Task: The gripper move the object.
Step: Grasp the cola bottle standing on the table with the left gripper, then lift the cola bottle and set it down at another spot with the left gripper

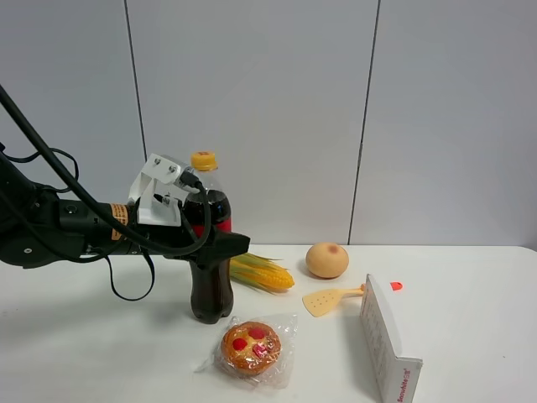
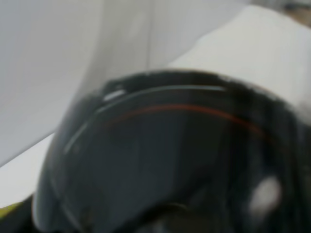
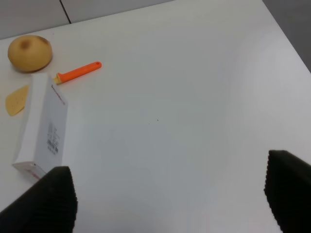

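Claw [image 1: 221, 248], black and white-bracketed, clasped the tall clear yellow-capped cola bottle [image 1: 211, 294] at its waist, with a yellow corn cob [image 1: 262, 273] at its three o'clock.

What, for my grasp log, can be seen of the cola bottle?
The cola bottle is tall clear plastic filled with dark cola, with a yellow cap and a red label band. It stands upright, base on the white table, and is the tallest thing there. The black left hand is clamped around its waist and hides that part. In the left wrist view the bottle fills the frame, blurred and dark with a thin red line.
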`<state>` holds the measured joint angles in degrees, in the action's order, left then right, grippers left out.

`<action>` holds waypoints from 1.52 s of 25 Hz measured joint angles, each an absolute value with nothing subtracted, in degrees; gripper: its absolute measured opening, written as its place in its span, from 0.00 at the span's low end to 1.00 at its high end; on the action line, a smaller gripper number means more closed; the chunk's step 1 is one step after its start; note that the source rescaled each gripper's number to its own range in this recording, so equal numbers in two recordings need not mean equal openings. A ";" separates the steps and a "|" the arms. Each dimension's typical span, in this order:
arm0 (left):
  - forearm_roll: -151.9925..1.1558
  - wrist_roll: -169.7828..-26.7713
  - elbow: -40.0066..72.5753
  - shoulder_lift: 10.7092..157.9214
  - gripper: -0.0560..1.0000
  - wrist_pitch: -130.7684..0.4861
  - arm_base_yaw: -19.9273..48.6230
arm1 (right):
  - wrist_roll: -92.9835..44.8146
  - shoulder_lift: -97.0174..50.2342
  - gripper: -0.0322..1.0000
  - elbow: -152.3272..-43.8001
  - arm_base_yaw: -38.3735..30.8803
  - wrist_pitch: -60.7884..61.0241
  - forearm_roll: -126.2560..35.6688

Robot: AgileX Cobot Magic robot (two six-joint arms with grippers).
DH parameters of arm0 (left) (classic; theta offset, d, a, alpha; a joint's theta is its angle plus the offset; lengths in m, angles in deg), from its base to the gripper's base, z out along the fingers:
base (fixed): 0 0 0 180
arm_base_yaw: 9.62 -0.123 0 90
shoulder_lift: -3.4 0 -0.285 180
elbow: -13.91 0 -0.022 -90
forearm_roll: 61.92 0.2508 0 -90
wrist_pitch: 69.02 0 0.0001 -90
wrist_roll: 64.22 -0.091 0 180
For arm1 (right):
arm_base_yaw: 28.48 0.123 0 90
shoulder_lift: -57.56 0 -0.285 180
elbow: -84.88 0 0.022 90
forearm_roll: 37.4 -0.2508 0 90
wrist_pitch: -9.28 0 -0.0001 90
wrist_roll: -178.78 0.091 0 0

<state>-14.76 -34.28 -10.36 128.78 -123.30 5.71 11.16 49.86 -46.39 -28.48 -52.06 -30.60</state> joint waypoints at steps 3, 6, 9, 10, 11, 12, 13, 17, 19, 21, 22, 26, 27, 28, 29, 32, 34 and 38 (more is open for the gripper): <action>-14.76 -34.51 -10.36 128.78 0.11 -123.25 5.71 | 11.16 49.86 1.00 -46.39 -28.48 -52.06 -30.60; -14.89 -34.76 -10.36 128.78 0.10 -123.25 5.71 | 11.16 49.86 1.00 -46.39 -28.48 -52.06 -30.60; -14.89 -34.76 -10.25 128.78 0.10 -123.25 5.71 | 11.16 49.86 1.00 -46.39 -28.48 -52.06 -30.60; -14.89 -34.76 -10.25 128.78 0.10 -123.25 5.71 | 11.16 49.86 1.00 -46.39 -28.48 -52.06 -30.60; -14.83 -34.71 -10.20 128.78 0.10 -123.25 5.71 | 11.16 49.86 1.00 -46.39 -28.48 -52.06 -30.60; -14.84 -34.57 -10.18 128.78 0.10 -123.19 5.71 | 11.16 49.86 1.00 -46.39 -28.48 -52.06 -30.60; -14.84 -34.27 -10.18 128.65 0.10 -122.97 5.71 | 11.16 49.86 1.00 -46.39 -28.48 -52.06 -30.60; -13.33 -31.89 -10.23 126.95 0.08 -120.86 5.71 | 11.16 49.86 1.00 -46.39 -28.48 -52.06 -30.60; -11.41 -30.55 -10.35 125.29 0.05 -118.72 5.71 | 11.16 49.86 1.00 -46.39 -28.48 -52.06 -30.60; -10.14 -29.56 -10.54 122.73 0.05 -116.63 5.71 | 11.16 49.86 1.00 -46.39 -28.48 -52.06 -30.60; -9.71 -28.99 -10.54 121.50 0.05 -115.63 5.71 | 11.16 49.86 1.00 -46.39 -28.48 -52.06 -30.60; -9.23 -27.46 -10.56 115.67 0.05 -114.19 5.71 | 11.16 49.86 1.00 -46.39 -28.48 -52.06 -30.60; -9.23 -27.46 -10.56 115.67 0.05 -114.19 5.71 | 11.16 49.86 1.00 -46.39 -28.48 -52.06 -30.60; -9.15 -26.04 -10.56 112.81 0.05 -114.19 5.71 | 11.16 49.86 1.00 -46.39 -28.48 -52.06 -30.60; -8.73 -24.96 -10.56 111.66 0.05 -114.19 5.71 | 11.16 49.86 1.00 -46.39 -28.48 -52.06 -30.60; -5.54 -21.27 -10.56 107.65 0.05 -114.37 5.71 | 11.16 49.86 1.00 -46.39 -28.48 -52.06 -30.60; -2.71 -18.95 -10.56 105.17 0.05 -115.47 5.71 | 11.16 49.86 1.00 -46.39 -28.48 -52.06 -30.60; 1.14 -14.87 -10.60 101.34 0.05 -118.10 6.09 | 11.16 49.86 1.00 -46.39 -28.48 -52.06 -30.60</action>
<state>1.14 -14.87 -10.60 101.34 -118.10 6.09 11.16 49.86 -46.39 -28.48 -52.06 -30.60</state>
